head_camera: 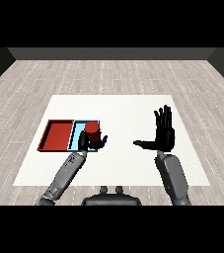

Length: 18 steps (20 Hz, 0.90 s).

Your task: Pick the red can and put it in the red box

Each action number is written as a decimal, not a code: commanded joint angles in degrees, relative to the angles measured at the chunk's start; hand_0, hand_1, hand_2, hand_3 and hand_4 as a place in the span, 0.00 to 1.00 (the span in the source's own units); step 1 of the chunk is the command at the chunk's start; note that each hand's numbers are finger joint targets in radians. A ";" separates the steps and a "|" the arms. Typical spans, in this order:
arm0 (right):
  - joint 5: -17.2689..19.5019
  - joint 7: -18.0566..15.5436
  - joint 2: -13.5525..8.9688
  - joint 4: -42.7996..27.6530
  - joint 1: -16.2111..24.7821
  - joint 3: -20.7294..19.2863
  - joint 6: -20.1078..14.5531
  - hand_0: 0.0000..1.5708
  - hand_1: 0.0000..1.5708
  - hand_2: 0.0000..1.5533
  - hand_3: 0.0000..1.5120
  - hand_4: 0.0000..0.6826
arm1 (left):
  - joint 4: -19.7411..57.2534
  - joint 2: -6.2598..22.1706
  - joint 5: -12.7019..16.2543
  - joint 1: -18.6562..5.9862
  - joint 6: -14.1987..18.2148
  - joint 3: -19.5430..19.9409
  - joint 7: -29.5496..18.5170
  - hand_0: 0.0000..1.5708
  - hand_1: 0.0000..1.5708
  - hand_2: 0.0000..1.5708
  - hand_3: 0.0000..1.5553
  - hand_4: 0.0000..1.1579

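Left hand [93, 142] curled around upright red can [92, 130], at the light blue tray [76, 134]. Red tray [58, 135] lies immediately left, adjoining; judged next move: leftward. Right hand [163, 134] released, fingers straight, well apart over the worktop [128, 108].

Left of the light blue tray [77, 133], your path meets only the red tray [59, 134]'s low rim.

Head view (downward, forward) over table [128, 106]
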 commanded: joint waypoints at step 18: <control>1.71 -11.96 0.24 17.51 12.90 -4.50 8.83 0.00 0.00 0.00 0.00 0.00 | 23.40 16.27 -8.85 -10.86 -4.80 15.77 8.02 0.98 0.98 0.97 0.93 0.93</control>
